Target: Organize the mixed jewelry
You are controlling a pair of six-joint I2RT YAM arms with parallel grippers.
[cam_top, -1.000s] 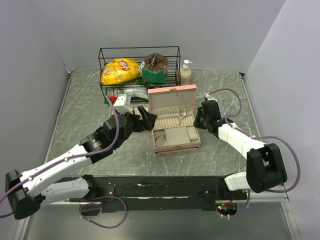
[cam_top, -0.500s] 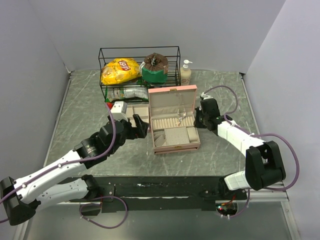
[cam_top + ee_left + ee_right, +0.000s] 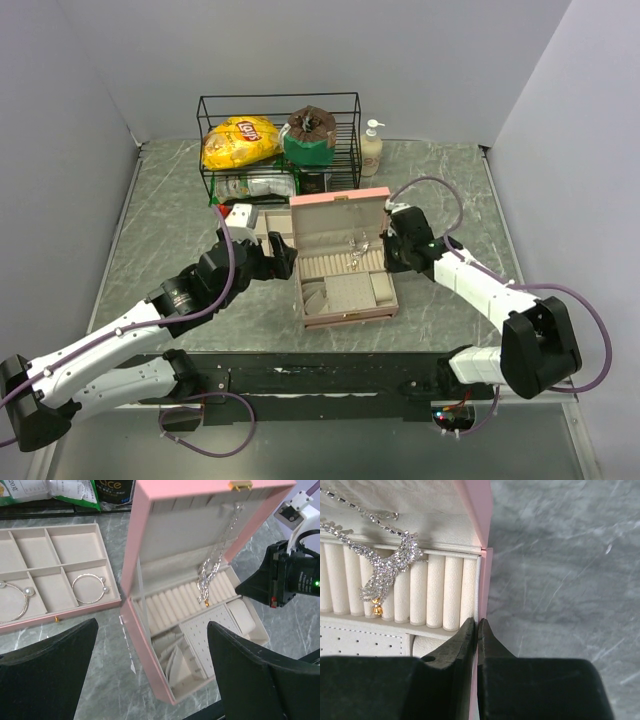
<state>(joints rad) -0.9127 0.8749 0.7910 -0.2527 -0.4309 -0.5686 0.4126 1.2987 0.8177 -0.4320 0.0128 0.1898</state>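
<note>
The pink jewelry box (image 3: 338,201) stands open at mid-table, and shows in the left wrist view (image 3: 131,580) too. A sparkly silver chain (image 3: 209,572) hangs from its lid over the ring rolls; the right wrist view shows it as well (image 3: 387,572). A beige compartment tray (image 3: 75,545) lies left of the box, holding two silver hoops (image 3: 89,589) with pearl ends. My right gripper (image 3: 388,250) is shut on the box's right wall (image 3: 487,575), jaws pinching the pink edge (image 3: 477,625). My left gripper (image 3: 283,252) hovers open and empty above the box's left side (image 3: 152,625).
A black wire basket (image 3: 278,100) at the back holds a yellow chip bag (image 3: 240,140) and a green bag (image 3: 310,140). A soap bottle (image 3: 372,145) stands right of it. Grey walls close in left, right and behind.
The box has slid toward the near side and turned slightly, held by my right gripper. My left gripper moved slightly left and down.
</note>
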